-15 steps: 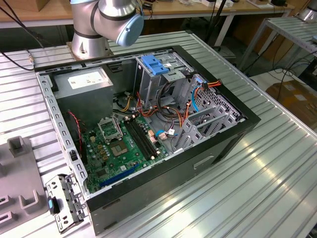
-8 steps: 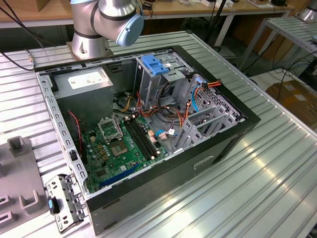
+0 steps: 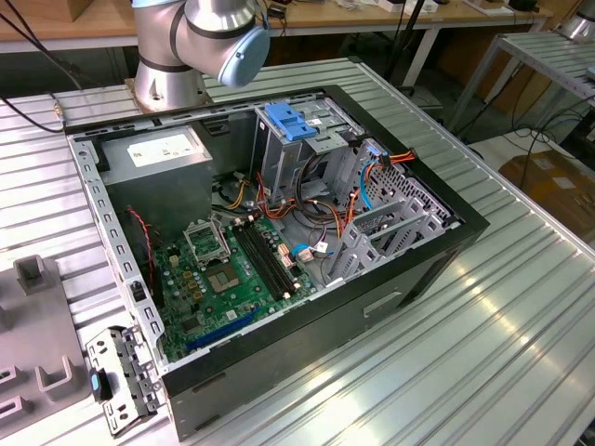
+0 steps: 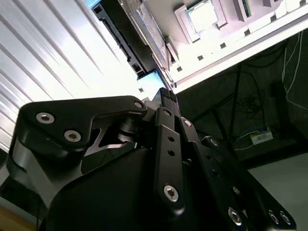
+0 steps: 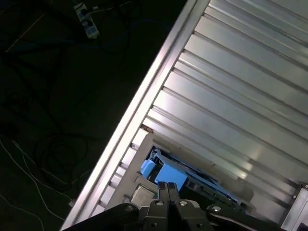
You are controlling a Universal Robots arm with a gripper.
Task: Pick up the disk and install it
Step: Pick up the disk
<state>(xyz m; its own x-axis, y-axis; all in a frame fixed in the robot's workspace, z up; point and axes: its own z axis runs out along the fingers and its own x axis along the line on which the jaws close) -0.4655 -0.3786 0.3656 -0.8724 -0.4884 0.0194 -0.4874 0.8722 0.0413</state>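
Our black metal gripper (image 5: 167,186) has its jaws pressed flat together with nothing between them in the first wrist view. We see the ribbed aluminium table (image 5: 240,82) ending over a dark floor (image 5: 57,120), then the open black computer case (image 3: 307,344) with its green motherboard (image 3: 223,269). Smallest is the disk (image 5: 163,173), blue-railed, lying just past the fingertips near the table's edge.
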